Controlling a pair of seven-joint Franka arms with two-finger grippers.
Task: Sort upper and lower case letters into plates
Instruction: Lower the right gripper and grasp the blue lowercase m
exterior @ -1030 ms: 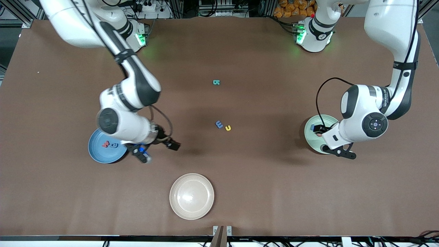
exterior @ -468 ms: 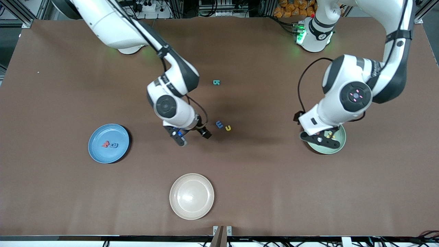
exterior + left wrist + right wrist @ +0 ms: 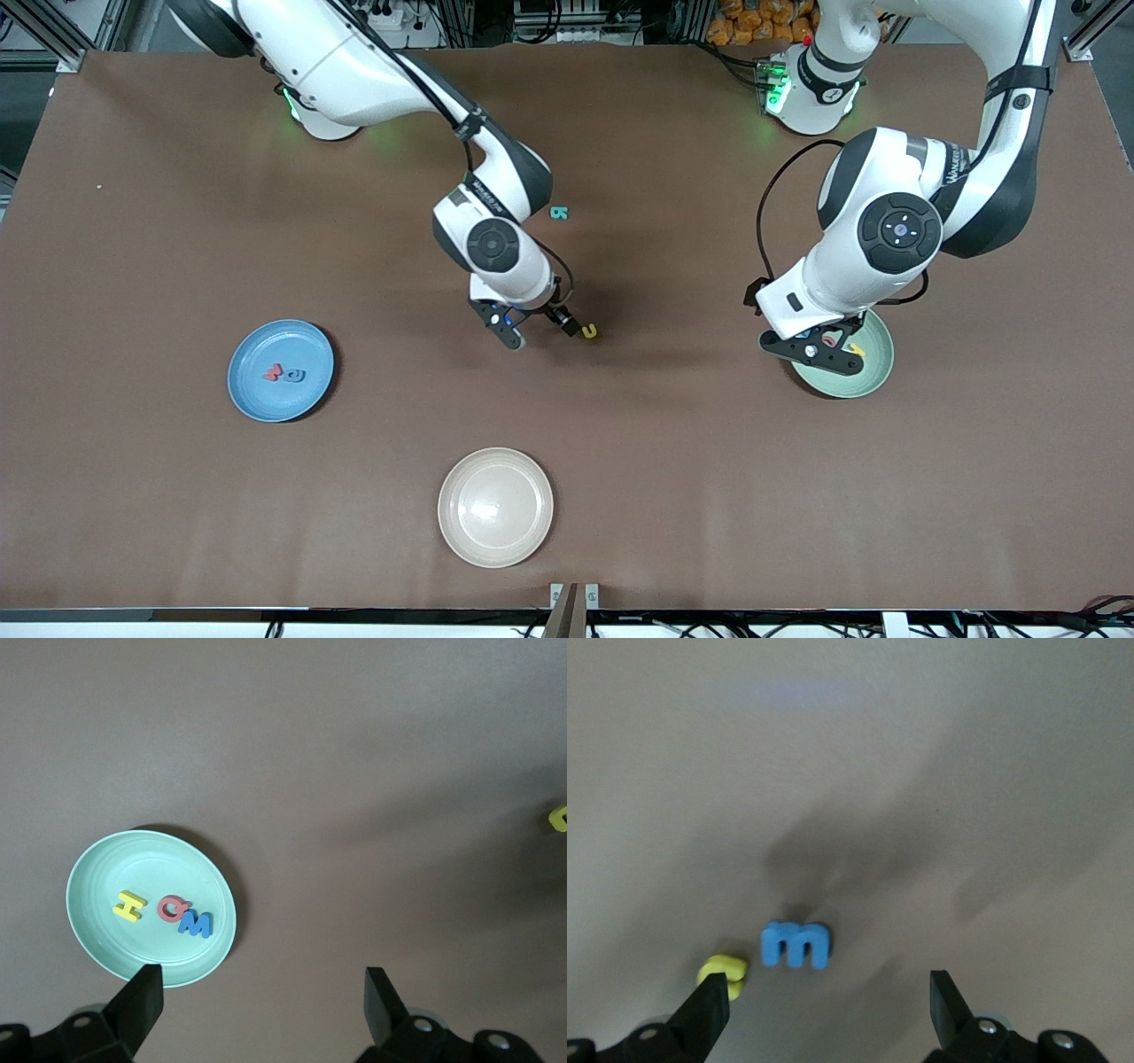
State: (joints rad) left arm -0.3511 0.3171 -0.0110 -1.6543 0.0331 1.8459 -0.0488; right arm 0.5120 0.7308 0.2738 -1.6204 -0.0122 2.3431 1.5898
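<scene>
My right gripper (image 3: pixel 538 328) is open and empty, low over the blue m (image 3: pixel 796 945) and a yellow letter (image 3: pixel 588 331) at the table's middle. In the right wrist view the m lies just ahead of the open gripper (image 3: pixel 828 1014), with the yellow letter (image 3: pixel 723 974) by one fingertip. A teal letter (image 3: pixel 558 213) lies farther from the front camera. The blue plate (image 3: pixel 266 341) holds a red letter (image 3: pixel 272 372) and a blue one (image 3: pixel 295 376). My left gripper (image 3: pixel 815 353) is open over the mint plate's (image 3: pixel 873 368) edge. The mint plate (image 3: pixel 106 877) holds a yellow H (image 3: pixel 128 904), a red Q (image 3: pixel 172 908) and a blue M (image 3: pixel 195 924).
A cream-beige plate (image 3: pixel 495 506) stands empty near the front edge, between the two other plates. The rest of the brown table is bare around the letters.
My right gripper has swung from beside the blue plate to over the blue m and yellow letter. My left gripper has shifted across the mint plate toward the table's middle.
</scene>
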